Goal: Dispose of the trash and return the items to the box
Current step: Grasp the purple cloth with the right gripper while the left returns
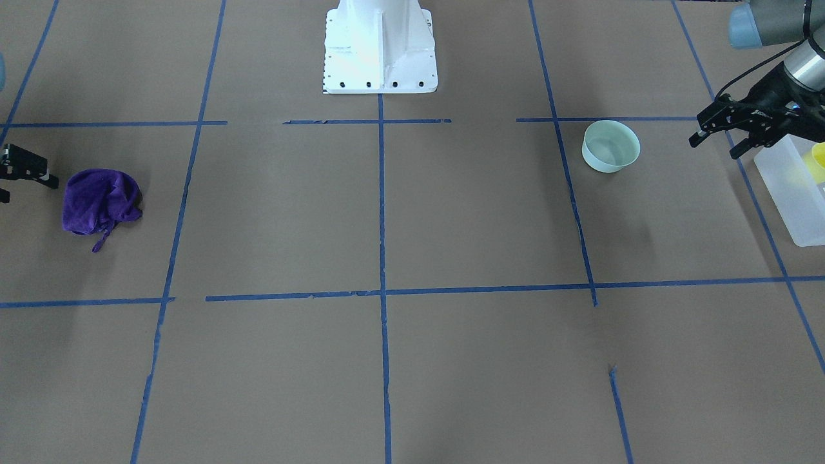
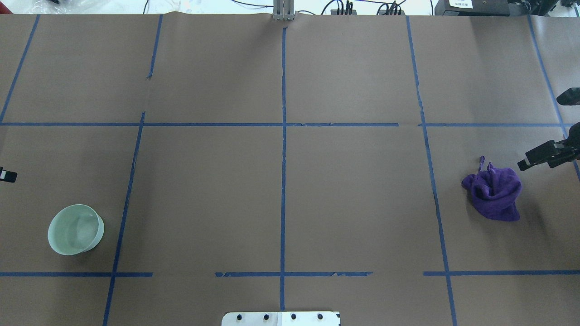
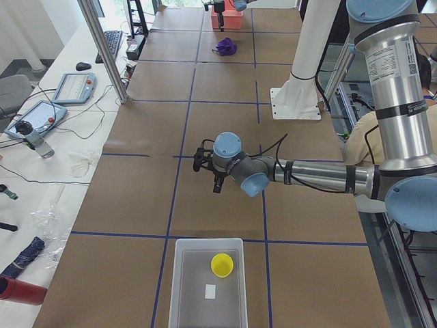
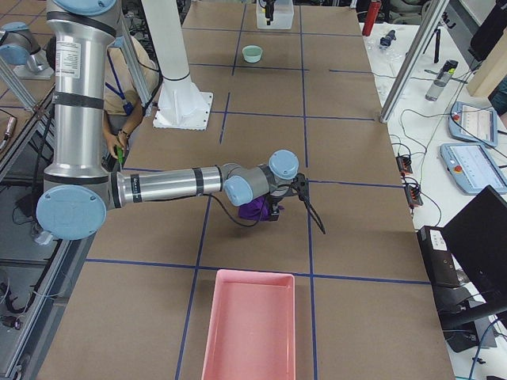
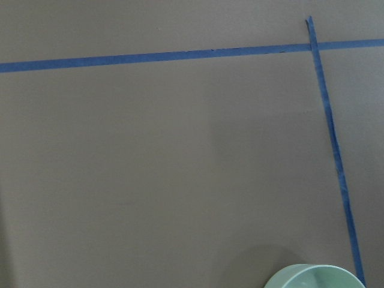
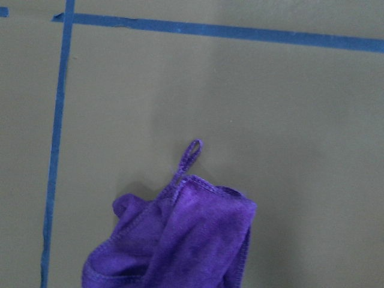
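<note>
The mint-green bowl (image 1: 611, 146) stands upright on the table, also in the overhead view (image 2: 75, 228) and at the bottom edge of the left wrist view (image 5: 318, 278). The yellow cup (image 3: 222, 264) sits inside the frosted white bin (image 3: 184, 287), which lies at the table's end on my left (image 1: 789, 193). My left gripper (image 1: 714, 147) is open and empty, hovering between the bowl and the bin. My right gripper (image 2: 541, 133) is open and empty beside the purple cloth (image 2: 494, 192).
The crumpled purple cloth (image 6: 174, 240) lies on the table on my right side. A pink tray (image 4: 249, 324) sits at that end of the table. The white robot base (image 1: 380, 48) stands mid-table at the robot's edge. Blue tape lines grid the brown tabletop.
</note>
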Controlling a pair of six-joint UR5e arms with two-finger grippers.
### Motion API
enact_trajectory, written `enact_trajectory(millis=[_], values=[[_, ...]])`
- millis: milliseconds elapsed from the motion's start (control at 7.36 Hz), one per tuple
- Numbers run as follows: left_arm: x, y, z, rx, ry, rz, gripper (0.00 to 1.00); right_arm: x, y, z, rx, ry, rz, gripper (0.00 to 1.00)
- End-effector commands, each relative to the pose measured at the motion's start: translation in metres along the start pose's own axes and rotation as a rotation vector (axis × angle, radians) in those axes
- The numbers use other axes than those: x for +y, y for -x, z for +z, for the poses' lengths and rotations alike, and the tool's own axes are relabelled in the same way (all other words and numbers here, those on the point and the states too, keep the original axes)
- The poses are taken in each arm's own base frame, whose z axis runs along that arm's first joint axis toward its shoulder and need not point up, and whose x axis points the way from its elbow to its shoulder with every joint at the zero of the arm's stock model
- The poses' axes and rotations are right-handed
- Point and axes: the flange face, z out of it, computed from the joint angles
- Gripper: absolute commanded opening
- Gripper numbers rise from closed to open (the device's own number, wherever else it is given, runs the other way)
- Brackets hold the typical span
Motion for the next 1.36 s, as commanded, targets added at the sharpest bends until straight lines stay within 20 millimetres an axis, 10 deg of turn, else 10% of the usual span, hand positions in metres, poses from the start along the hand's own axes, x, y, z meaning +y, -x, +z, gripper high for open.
enact_trajectory(millis=[0, 136, 272, 407, 815, 1222], values=[[0.002, -0.013, 0.001, 0.014, 0.005, -0.008, 0.98, 0.021, 0.021, 0.059, -0.022, -0.030, 0.136, 1.00], [0.002, -0.013, 0.001, 0.014, 0.005, -0.008, 0.98, 0.025, -0.003, 0.081, -0.017, -0.026, 0.143, 1.00], [0.003, -0.012, 0.000, 0.014, 0.006, -0.009, 0.98, 0.024, -0.013, 0.088, -0.014, -0.027, 0.183, 0.38], [0.003, -0.013, 0.000, 0.015, 0.005, -0.008, 0.99, 0.023, -0.010, 0.088, -0.020, -0.024, 0.207, 0.00], [0.006, -0.015, -0.004, 0.019, 0.000, -0.011, 0.99, 0.024, 0.016, 0.060, -0.062, -0.064, 0.217, 0.00], [0.014, -0.022, -0.013, 0.026, -0.004, -0.031, 0.99, 0.024, 0.002, -0.098, -0.196, -0.222, 0.315, 0.00]])
